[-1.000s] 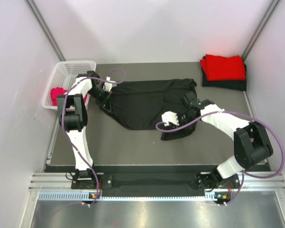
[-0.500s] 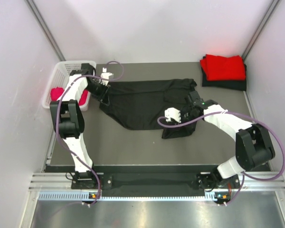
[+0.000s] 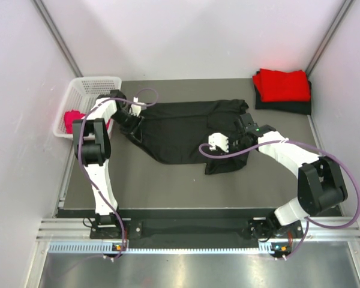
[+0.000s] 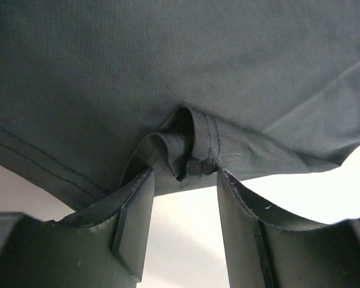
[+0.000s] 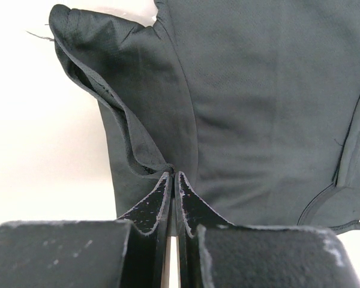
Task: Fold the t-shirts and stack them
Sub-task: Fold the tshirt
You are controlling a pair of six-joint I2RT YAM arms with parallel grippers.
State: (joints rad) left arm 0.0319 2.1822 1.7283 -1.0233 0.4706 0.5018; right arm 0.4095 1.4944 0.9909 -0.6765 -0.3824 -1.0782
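Note:
A large black t-shirt point(image 3: 180, 129) lies spread across the middle of the table. My left gripper point(image 3: 134, 124) is at the shirt's left edge. In the left wrist view it point(image 4: 183, 175) stands open, and a bunched bit of hem point(image 4: 189, 147) lies just past its fingertips, in line with the gap between them. My right gripper point(image 3: 237, 133) is over the shirt's right side. The right wrist view shows it point(image 5: 173, 174) shut on a fold of the black cloth point(image 5: 138, 120), which is lifted a little. A folded red t-shirt point(image 3: 282, 84) lies on a folded black one point(image 3: 283, 105) at the back right.
A white lattice basket point(image 3: 89, 89) stands at the table's left edge with a pink-red shirt point(image 3: 72, 120) in it. Slanted walls close in on both sides. The arm bases sit on the rail point(image 3: 192, 229) at the near edge.
My left gripper has opened and let go of the black shirt's hem, after swinging back and returning. The right gripper stays shut on the cloth and has shifted slightly.

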